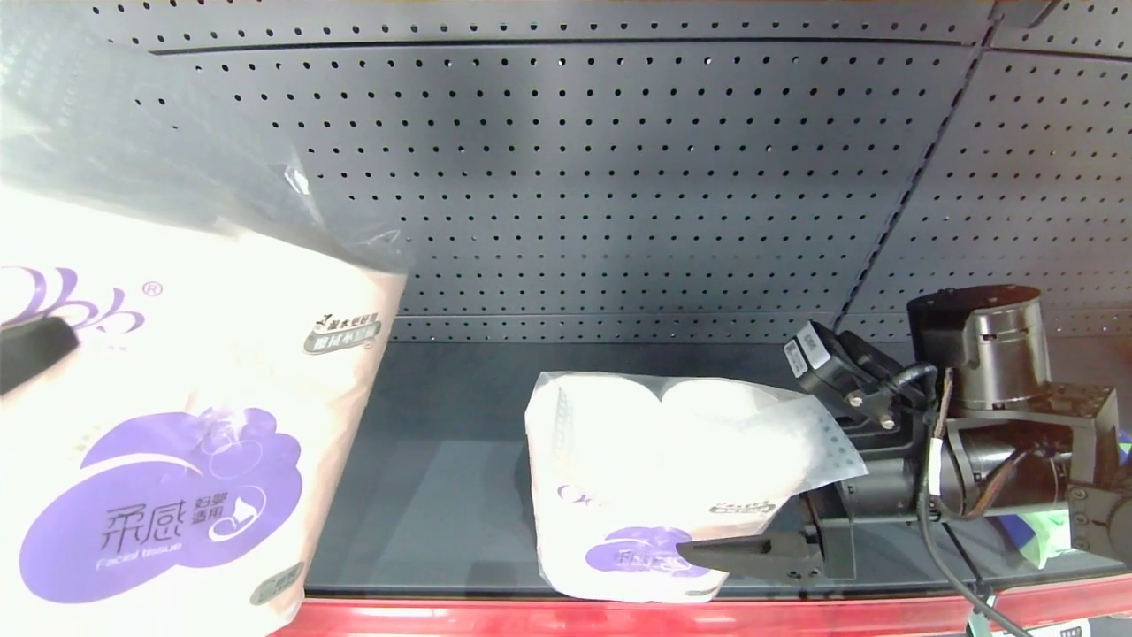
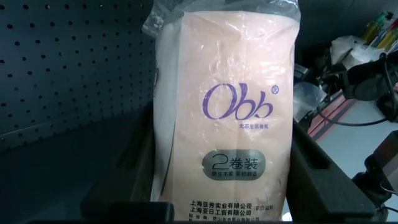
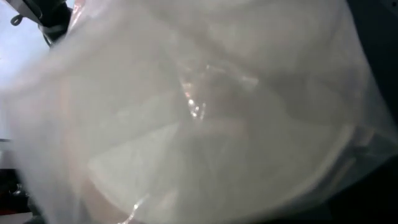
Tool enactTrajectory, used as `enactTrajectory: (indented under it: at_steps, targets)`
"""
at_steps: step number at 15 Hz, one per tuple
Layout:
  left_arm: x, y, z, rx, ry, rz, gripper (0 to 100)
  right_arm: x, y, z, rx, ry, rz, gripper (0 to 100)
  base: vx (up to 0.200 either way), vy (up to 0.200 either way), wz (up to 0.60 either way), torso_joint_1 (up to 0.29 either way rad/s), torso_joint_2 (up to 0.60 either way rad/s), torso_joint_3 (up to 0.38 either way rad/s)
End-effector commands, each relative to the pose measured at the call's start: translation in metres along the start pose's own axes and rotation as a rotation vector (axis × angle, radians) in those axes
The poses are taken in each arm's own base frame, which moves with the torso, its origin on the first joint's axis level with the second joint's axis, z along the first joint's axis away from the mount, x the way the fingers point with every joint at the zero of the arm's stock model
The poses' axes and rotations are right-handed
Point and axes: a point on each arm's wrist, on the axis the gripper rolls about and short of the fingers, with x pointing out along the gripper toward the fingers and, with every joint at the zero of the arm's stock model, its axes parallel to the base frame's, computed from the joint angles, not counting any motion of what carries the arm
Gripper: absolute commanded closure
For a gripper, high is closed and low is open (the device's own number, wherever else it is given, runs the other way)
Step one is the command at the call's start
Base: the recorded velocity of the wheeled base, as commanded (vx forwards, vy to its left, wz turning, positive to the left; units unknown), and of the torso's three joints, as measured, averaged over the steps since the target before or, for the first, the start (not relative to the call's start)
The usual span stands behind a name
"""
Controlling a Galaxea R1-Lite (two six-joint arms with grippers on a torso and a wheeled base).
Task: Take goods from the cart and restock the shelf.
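Observation:
A large pink tissue pack (image 1: 168,425) with a purple logo hangs close at the left, above the shelf's front edge. My left gripper (image 2: 224,186) is shut on it, with black fingers (image 2: 314,177) pressing both sides of the wrapper. A second, smaller tissue pack (image 1: 654,478) stands on the dark shelf board (image 1: 442,478) at centre right. My right gripper (image 1: 707,504) comes at it from the right and is open around it; one finger (image 1: 743,553) lies across its front and the other is hidden behind it. The pack's clear wrap (image 3: 199,112) is pressed close to the right wrist camera.
A grey pegboard wall (image 1: 575,177) backs the shelf and a red strip (image 1: 531,615) runs along its front edge. Between the two packs the shelf board is bare. A green and white item (image 1: 1048,535) lies at the far right behind the right arm.

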Motion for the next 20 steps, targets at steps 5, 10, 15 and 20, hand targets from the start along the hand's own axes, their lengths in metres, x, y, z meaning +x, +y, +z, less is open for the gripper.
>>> enactTrajectory:
  at_steps: [5,10,15,20]
  targets:
    - [0.001,0.0,0.0,-0.001,0.002,0.0,100,-0.02,0.012,0.009,0.021,-0.027,-0.089,0,0.0,0.0,0.0,0.0,0.0,0.0]
    - [0.015,0.006,-0.001,-0.009,0.042,0.006,100,-0.051,0.043,-0.006,0.022,-0.035,-0.14,0,0.0,0.0,0.0,0.0,0.0,0.0]
    - [0.047,0.016,0.004,-0.027,0.079,0.012,100,-0.099,0.074,-0.022,0.03,-0.105,-0.308,0,0.0,0.0,0.0,0.0,0.0,0.0]
    - [0.075,0.027,-0.003,-0.037,0.11,0.009,100,-0.139,0.106,-0.027,0.088,-0.239,-0.618,0,0.0,0.0,0.0,0.0,0.0,0.0]
